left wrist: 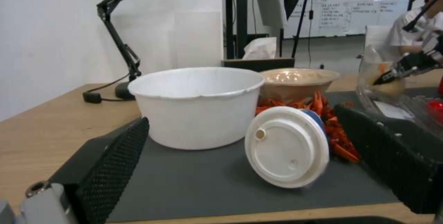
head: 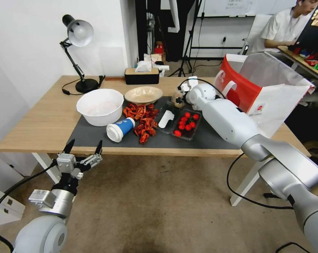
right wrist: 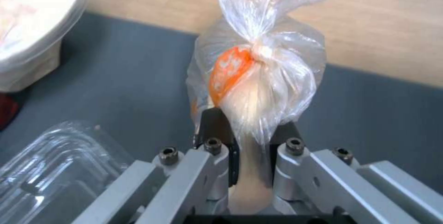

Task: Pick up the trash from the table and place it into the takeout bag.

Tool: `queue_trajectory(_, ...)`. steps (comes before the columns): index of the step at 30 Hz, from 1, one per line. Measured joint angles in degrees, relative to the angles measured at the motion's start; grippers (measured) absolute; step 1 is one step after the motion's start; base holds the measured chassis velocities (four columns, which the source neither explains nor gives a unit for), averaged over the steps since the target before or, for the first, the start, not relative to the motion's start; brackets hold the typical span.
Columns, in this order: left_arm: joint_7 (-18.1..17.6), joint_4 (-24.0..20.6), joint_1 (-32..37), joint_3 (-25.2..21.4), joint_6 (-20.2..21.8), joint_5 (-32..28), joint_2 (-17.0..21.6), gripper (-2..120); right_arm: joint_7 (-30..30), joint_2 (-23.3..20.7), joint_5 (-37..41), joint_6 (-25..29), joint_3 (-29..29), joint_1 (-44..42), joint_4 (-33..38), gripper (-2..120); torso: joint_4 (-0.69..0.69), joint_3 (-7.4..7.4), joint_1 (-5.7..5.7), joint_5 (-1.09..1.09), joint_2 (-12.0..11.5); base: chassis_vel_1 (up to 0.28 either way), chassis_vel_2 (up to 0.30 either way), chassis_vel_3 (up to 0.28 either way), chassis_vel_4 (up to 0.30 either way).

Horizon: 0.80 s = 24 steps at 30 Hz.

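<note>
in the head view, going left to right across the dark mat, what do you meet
white bowl → blue cup on its side → red shell scraps → clear tray with white piece → tomato tray → right arm, its hand shut on the clear bag

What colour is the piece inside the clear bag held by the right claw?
Orange with pale specks, beside a pale lump in the clear bag; the right wrist view shows it best.

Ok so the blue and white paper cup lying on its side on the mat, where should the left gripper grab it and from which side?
Probably across the blue sleeve of the paper cup, coming down from above. It lies on its side on the mat, lid toward the table's front edge, so the round wall is exposed while the lid is too wide. The left gripper hangs open before that edge.
</note>
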Motion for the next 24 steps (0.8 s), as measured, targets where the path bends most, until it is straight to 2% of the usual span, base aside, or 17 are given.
queue_trajectory(4,0.00,-0.08,0.03,-0.23,0.00,-0.49,0.07,100,1.73,-1.95,-0.30,0.00,1.39,-0.96,3.99,6,-0.02,0.00,0.00,0.00,0.00,0.000,0.000,0.000,0.000)
queue_trajectory(6,0.00,-0.34,0.10,-0.31,0.00,-0.63,0.16,100,2.95,-4.40,-1.49,0.00,2.72,-2.07,10.02,6,-0.02,0.00,0.00,0.01,0.00,0.000,0.000,0.000,0.000)
queue_trajectory(7,0.00,-0.34,0.10,-0.31,0.00,-0.63,0.16,100,2.95,-4.40,-1.49,0.00,2.72,-2.07,10.02,6,-0.02,0.00,0.00,0.01,0.00,0.000,0.000,0.000,0.000)
queue_trajectory(10,-0.02,-0.73,0.20,-0.33,0.00,-0.64,0.20,100,4.21,-8.06,-2.95,0.00,4.08,-3.54,19.24,5,0.00,0.00,0.00,0.00,0.00,0.000,0.000,0.000,0.000)
queue_trajectory(11,-0.02,-0.73,0.20,-0.33,0.00,-0.64,0.20,100,4.21,-8.06,-2.95,0.00,4.08,-3.54,19.24,5,0.00,0.00,0.00,0.00,0.00,0.000,0.000,0.000,0.000)
queue_trajectory(13,-0.04,-0.91,0.29,-0.24,0.00,-0.43,0.02,100,4.85,-10.95,-3.59,0.00,4.59,-4.50,25.59,5,-0.02,0.00,0.00,-0.01,0.00,0.000,0.000,0.000,0.000)
queue_trajectory(17,-0.05,-1.15,0.45,-0.09,0.00,-0.06,-0.25,100,5.46,-12.97,-3.64,0.00,4.99,-5.65,30.81,5,-0.01,0.00,0.00,0.00,0.00,0.000,0.000,0.000,0.000)
queue_trajectory(18,-0.06,-1.37,0.59,-0.09,0.00,0.05,-0.34,100,5.87,-14.29,-3.64,0.01,5.62,-6.67,34.69,5,0.01,-0.01,0.00,-0.01,0.00,0.000,0.000,0.000,0.000)
queue_trajectory(19,-0.06,-1.37,0.59,-0.09,0.00,0.05,-0.34,100,5.87,-14.29,-3.64,0.01,5.62,-6.67,34.69,5,0.01,-0.01,0.00,-0.01,0.00,0.000,0.000,0.000,0.000)
queue_trajectory(24,-0.11,-1.76,1.10,-0.58,-0.16,0.10,-0.40,100,7.64,-18.79,-3.66,1.62,9.05,-10.63,45.12,5,-0.01,-0.01,0.00,0.00,0.00,0.000,0.000,0.000,0.000)
